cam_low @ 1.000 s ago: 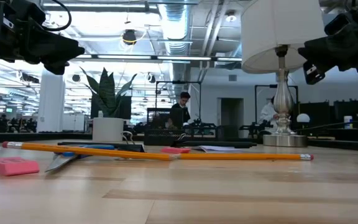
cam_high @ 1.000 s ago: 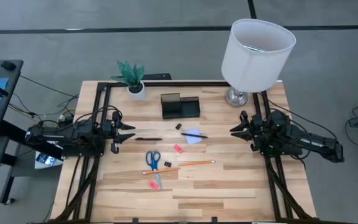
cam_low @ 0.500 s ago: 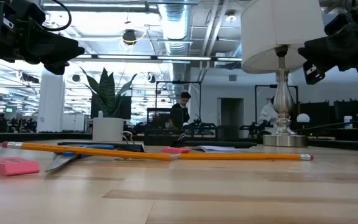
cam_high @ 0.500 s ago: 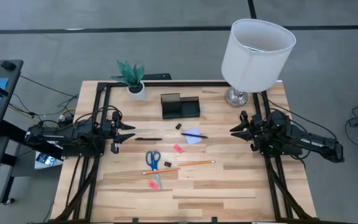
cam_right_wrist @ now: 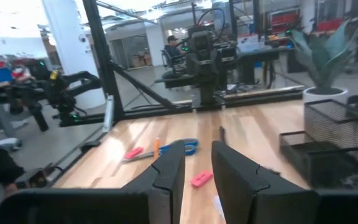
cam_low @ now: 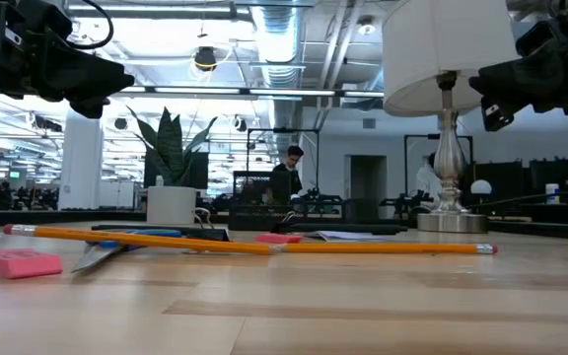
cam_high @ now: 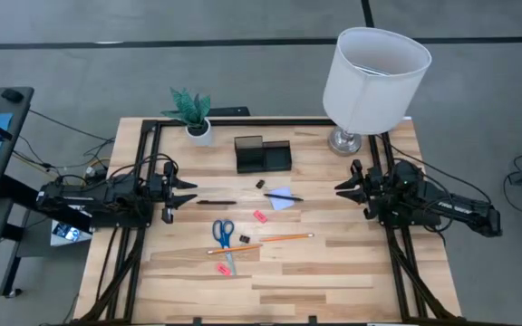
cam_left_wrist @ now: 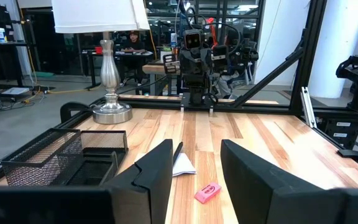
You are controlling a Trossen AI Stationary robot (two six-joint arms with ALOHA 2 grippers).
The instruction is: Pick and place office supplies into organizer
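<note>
A: Anything different from a moment ago?

B: Hardly. In the low view the right arm's silhouette has shifted a touch beside the lamp (cam_low: 449,108); in the high view both arms sit where they were. Nothing on the counter (cam_high: 333,272) has moved.

A: So where are the arms?

B: The left gripper (cam_high: 185,194) hovers over the counter's left side, its jaws parted with a clear gap and nothing in them. The right gripper (cam_high: 344,188) hovers on the right side, jaws only narrowly apart, also empty. They face each other across the supplies.

A: And the supplies?

B: All loose on the counter. The black pen (cam_high: 216,202) lies just ahead of the left gripper. The lavender note pad (cam_high: 282,198) is near the middle, a tiny black clip (cam_high: 260,184) close by it. A pink eraser (cam_high: 260,215) sits below the pad, the blue-handled scissors (cam_high: 223,233) lower down, the orange pencil (cam_high: 284,237) beside them, and a second pink eraser (cam_high: 223,269) nearest the front edge.

A: The organizer?

B: The organizer (cam_high: 263,154) stands toward the back of the counter, between the potted plant (cam_high: 191,113) and the lamp. Its compartments look empty, as far as the left wrist view shows.

A: Meaning for the task?

B: I'd say it hasn't really started: no item picked, none placed. The slight stir on the right may be a first reach, but that is a guess
</note>
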